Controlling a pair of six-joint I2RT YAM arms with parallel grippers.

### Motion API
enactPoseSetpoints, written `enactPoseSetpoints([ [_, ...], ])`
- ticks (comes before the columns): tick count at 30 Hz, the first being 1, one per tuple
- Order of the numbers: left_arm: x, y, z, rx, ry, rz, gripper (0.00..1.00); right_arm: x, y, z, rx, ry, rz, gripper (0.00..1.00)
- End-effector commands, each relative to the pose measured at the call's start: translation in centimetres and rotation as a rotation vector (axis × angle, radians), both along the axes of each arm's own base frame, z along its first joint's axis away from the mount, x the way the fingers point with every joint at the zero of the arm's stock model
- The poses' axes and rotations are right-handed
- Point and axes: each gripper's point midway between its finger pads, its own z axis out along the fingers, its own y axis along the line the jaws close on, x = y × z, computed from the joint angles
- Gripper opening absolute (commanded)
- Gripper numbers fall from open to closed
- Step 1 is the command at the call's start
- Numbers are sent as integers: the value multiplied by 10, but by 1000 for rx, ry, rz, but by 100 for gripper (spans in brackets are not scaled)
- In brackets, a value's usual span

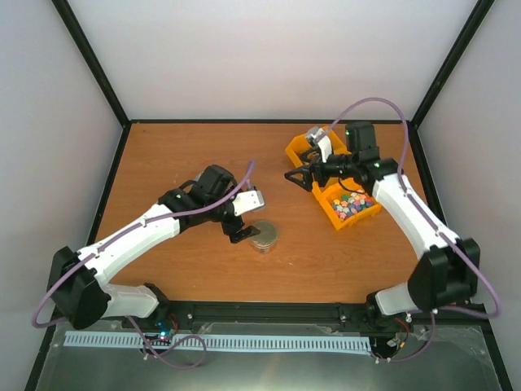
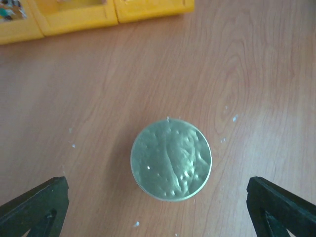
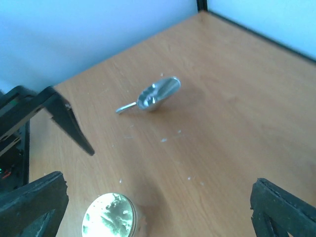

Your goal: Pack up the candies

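The candies (image 1: pixel 352 204) are small pieces of mixed colours in a yellow bin (image 1: pixel 330 213) at the right; a corner of them shows in the left wrist view (image 2: pixel 10 10). A round shiny metal tin (image 1: pixel 264 235) stands mid-table. My left gripper (image 1: pixel 242 230) is open, its jaws wide above the tin (image 2: pixel 171 159), not touching. My right gripper (image 1: pixel 299 177) is open and empty, hovering left of the bins. A metal scoop (image 3: pixel 155 94) lies on the table beyond the tin (image 3: pixel 108 217).
A second yellow bin (image 1: pixel 303 148) sits behind the first. The bins' front edges show in the left wrist view (image 2: pixel 74 22). White crumbs dot the wood. Black frame posts and white walls enclose the table.
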Motion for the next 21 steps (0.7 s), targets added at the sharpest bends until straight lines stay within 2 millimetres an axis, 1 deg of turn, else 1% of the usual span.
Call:
enactPoseSetpoints([
  [1, 18, -8, 32, -91, -3, 114, 100, 2, -3, 30, 82, -191, -52, 100],
  [3, 24, -12, 32, -84, 2, 126, 100, 11, -10, 26, 92, -199, -145, 100],
  [4, 25, -12, 30, -76, 10, 124, 100, 9, -11, 19, 62, -204, -131, 100],
  [7, 25, -12, 24, -68, 34, 120, 100, -19, -4, 1, 58, -163, 7, 100],
  [8, 23, -11, 22, -67, 36, 117, 100, -26, -6, -6, 64, -151, 5, 100],
  [9, 22, -11, 22, -68, 34, 109, 100, -34, -6, -9, 83, -183, 10, 100],
  [10, 20, -12, 21, -69, 33, 92, 100, -48, -9, -29, 82, -182, 3, 100],
  [12, 17, -12, 20, -76, 29, 71, 100, -65, -9, -39, 81, -257, -15, 100],
  [14, 15, -13, 18, -67, 33, 50, 100, -74, -2, -63, 36, -210, -2, 100],
  [16, 13, -13, 13, -47, 37, 23, 100, -84, 3, -86, 15, -201, 6, 100],
  [18, 13, -12, 5, -20, 50, 18, 100, -93, 11, -102, 11, -209, 24, 100],
  [21, 15, -13, -7, 9, 88, 23, 100, -100, 23, -115, 14, -218, 54, 100],
])
